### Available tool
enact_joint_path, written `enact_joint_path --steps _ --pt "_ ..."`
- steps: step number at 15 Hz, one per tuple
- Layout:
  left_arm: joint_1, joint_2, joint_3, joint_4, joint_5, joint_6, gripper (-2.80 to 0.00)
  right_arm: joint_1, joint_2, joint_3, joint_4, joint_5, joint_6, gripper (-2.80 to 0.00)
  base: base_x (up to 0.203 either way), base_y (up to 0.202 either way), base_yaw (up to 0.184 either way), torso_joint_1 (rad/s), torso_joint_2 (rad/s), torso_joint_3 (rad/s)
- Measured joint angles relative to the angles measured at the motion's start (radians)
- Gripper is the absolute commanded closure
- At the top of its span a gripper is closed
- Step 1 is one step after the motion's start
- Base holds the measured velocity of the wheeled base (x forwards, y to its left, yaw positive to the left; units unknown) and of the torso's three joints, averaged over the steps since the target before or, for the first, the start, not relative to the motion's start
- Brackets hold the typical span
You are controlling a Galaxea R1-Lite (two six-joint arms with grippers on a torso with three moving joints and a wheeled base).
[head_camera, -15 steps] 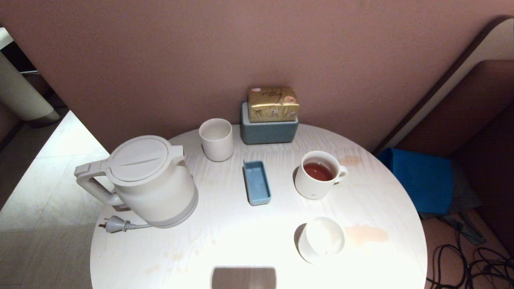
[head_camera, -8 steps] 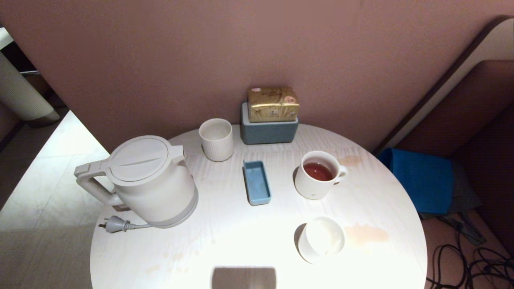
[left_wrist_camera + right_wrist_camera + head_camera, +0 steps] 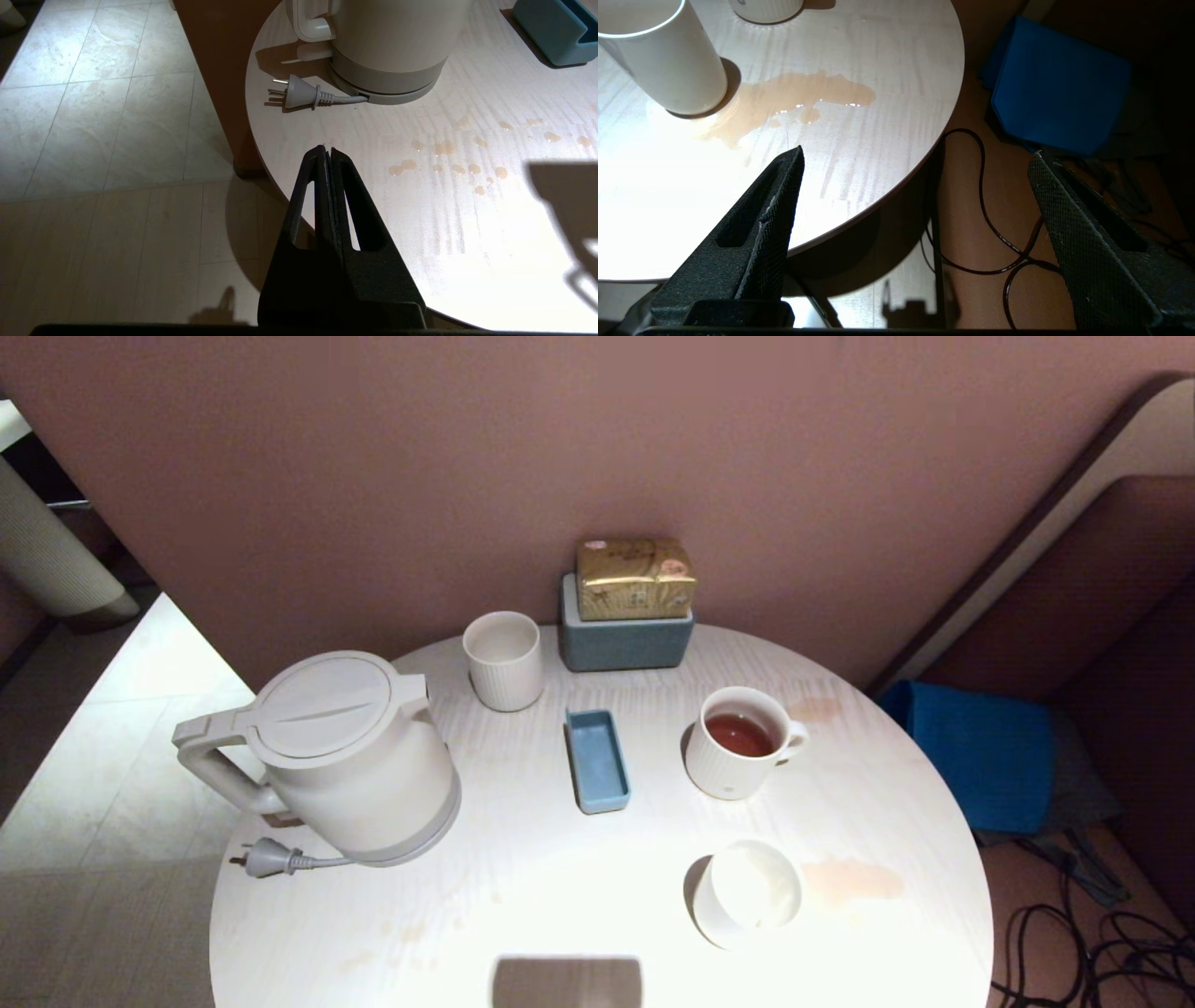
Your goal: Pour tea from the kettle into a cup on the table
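Note:
The off-white kettle [image 3: 345,756] stands upright at the left edge of the round white table [image 3: 523,896], its handle pointing left and its plug [image 3: 266,857] lying beside it. The plain white cup [image 3: 747,893] stands near the front right, next to a brownish puddle [image 3: 798,98]. Reddish-brown tea [image 3: 739,735] fills the white mug with a handle [image 3: 738,775]. Neither arm shows in the head view. My left gripper [image 3: 327,151] is shut and empty, hanging over the table's edge in front of the kettle [image 3: 387,42]. My right gripper [image 3: 917,153] is open and empty, off the table's rim near the cup [image 3: 668,60].
A ribbed white cup [image 3: 504,660] and a grey-blue box [image 3: 625,639] with a gold packet [image 3: 635,577] stand at the back. A small blue tray [image 3: 597,761] lies mid-table. Drops of tea [image 3: 444,161] dot the front left. A blue cushion [image 3: 971,756] and cables [image 3: 1074,943] are at the right.

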Motion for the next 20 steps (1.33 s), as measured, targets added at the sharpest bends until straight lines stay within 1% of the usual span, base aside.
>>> enact_joint_path --steps 4,14,15,20 --pt "0.0 0.0 0.0 0.0 -0.001 0.0 0.0 0.0 0.0 0.0 0.0 -0.004 0.015 -2.8 0.0 0.0 0.0 0.0 0.0 0.0" --pt "0.0 0.0 0.0 0.0 0.0 0.0 0.0 0.0 0.0 0.005 -0.016 -0.007 0.011 -2.8 0.0 0.0 0.0 0.0 0.0 0.0" --pt "0.0 0.0 0.0 0.0 0.0 0.0 0.0 0.0 0.0 0.005 -0.016 -0.006 0.016 0.0 0.0 0.0 0.0 0.0 0.0 0.0" --pt "0.0 0.0 0.0 0.0 0.0 0.0 0.0 0.0 0.001 0.005 -0.015 -0.006 0.014 0.0 0.0 0.0 0.0 0.0 0.0 0.0"
